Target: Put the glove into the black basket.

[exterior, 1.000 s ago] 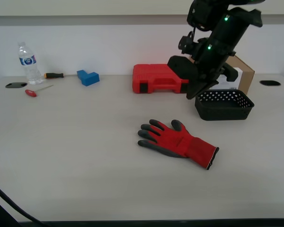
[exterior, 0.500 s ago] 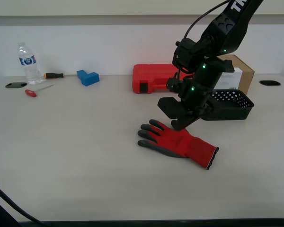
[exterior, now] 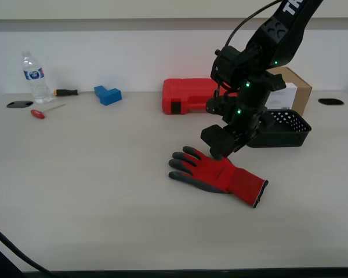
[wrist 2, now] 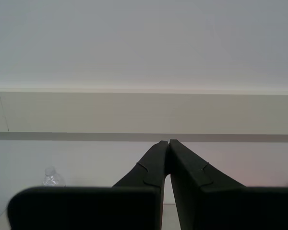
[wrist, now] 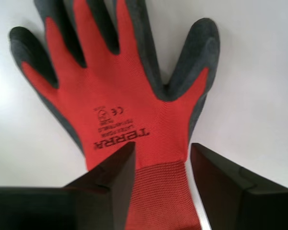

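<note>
The red glove (exterior: 217, 172) with dark grey fingers lies flat on the table, fingers toward the exterior view's left. It fills the first wrist view (wrist: 120, 96). My first gripper (exterior: 218, 152) hangs just above the glove's back, near the thumb. It is open in the first wrist view (wrist: 162, 148), with one jaw on each side of the glove's wrist part. The black basket (exterior: 296, 124) stands behind the arm to the exterior view's right, partly hidden. My second gripper (wrist 2: 168, 143) is shut, empty, and points at the wall.
A red tool case (exterior: 188, 95) and a cardboard box (exterior: 296, 87) stand at the back by the basket. A water bottle (exterior: 33, 78), a blue block (exterior: 108, 94) and two screwdrivers (exterior: 66, 91) lie at the back left.
The first arm has come down from beside the basket, toward the front and the exterior view's left, to just above the glove. The glove has not moved.
</note>
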Controlling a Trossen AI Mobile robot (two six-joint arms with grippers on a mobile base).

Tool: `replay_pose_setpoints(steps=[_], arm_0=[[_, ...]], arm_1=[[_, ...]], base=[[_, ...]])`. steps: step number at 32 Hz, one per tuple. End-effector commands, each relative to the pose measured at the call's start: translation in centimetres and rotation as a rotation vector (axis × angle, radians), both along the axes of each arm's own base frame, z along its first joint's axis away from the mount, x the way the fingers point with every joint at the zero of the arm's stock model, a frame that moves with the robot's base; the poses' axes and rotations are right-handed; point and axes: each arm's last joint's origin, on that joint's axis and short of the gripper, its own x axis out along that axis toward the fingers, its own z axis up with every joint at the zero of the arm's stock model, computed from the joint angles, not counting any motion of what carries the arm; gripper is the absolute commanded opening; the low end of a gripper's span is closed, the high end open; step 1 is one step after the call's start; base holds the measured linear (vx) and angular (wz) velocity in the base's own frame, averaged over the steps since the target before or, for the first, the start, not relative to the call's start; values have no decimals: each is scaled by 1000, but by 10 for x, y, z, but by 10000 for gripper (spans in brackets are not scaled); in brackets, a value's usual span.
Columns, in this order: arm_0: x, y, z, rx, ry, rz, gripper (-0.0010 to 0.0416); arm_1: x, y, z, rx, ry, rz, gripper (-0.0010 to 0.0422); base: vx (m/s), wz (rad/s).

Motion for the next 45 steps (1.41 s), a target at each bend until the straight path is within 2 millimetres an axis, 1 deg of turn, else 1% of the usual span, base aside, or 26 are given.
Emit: replay_pose_setpoints(steps=[1, 2, 4, 6, 8, 9, 14, 18, 21, 22, 24, 25, 27, 29, 31, 34, 36, 40, 41, 42, 43, 44, 45], arm_0=[[-1, 0, -15, -33, 17, 18, 206], [-1, 0, -24, -35, 41, 25, 220], [0, 4, -32, -54, 73, 42, 239], [4, 7, -37, -63, 73, 63, 246], [4, 8, -40, -71, 79, 66, 248], [5, 11, -48, -96, 111, 76, 251], [9, 16, -63, -128, 165, 93, 254], [13, 19, -63, -118, 145, 97, 236], [12, 20, -63, -114, 148, 97, 170], [12, 20, -63, -113, 147, 97, 135], [13, 20, -63, -111, 146, 97, 99], [13, 20, -62, -100, 148, 99, 47], [13, 21, -62, -94, 145, 100, -5], [14, 21, -62, -86, 142, 100, 1], [13, 22, -60, -59, 157, 104, -2], [16, 24, -48, -38, 150, 105, -1], [19, 26, -32, -27, 116, 105, -1], [28, 31, 14, 2, -2, 95, -1], [29, 31, 21, 5, -21, 91, -1], [32, 32, 43, 11, -81, 79, -1], [32, 32, 50, 14, -101, 74, -1], [34, 30, 64, 19, -136, 59, -1], [35, 27, 83, 23, -182, 40, -1]], arm_1=[[0, 0, 0, 0, -5, 2, 0], [0, 0, 0, 0, -5, 1, 0], [0, 0, 1, 0, -5, 2, 0], [0, 0, 1, 0, -5, 2, 0], [0, 0, 0, 0, -4, 2, 0], [0, 0, 1, 0, -5, 2, 0], [0, 0, 1, 0, -6, 2, 0], [0, 0, 1, 0, -5, 2, 0], [0, 0, 1, 0, -5, 2, 0], [0, 0, 1, 0, -5, 2, 0], [0, 0, 1, 0, -5, 2, 0], [0, 0, 1, 0, -5, 2, 0], [0, 0, 1, 0, -5, 2, 0], [0, 0, 1, 0, -5, 2, 0], [0, 0, 1, 0, -5, 2, 0], [0, 0, 1, 0, -5, 2, 0], [0, 0, 1, 0, -5, 1, 0], [0, 0, 1, 0, -5, 2, 0], [0, 0, 1, 0, -5, 2, 0], [0, 0, 1, 0, -5, 2, 0], [0, 0, 1, 0, -5, 2, 0], [0, 0, 0, 0, -3, 2, 0], [0, 0, 1, 0, -4, 2, 0]], base=[[0, 0], [0, 0], [0, 0], [0, 0], [0, 0], [0, 0], [0, 0], [0, 0], [0, 0], [0, 0], [0, 0], [0, 0], [0, 0], [0, 0], [0, 0], [0, 0], [0, 0], [0, 0], [0, 0], [0, 0], [0, 0], [0, 0], [0, 0]])
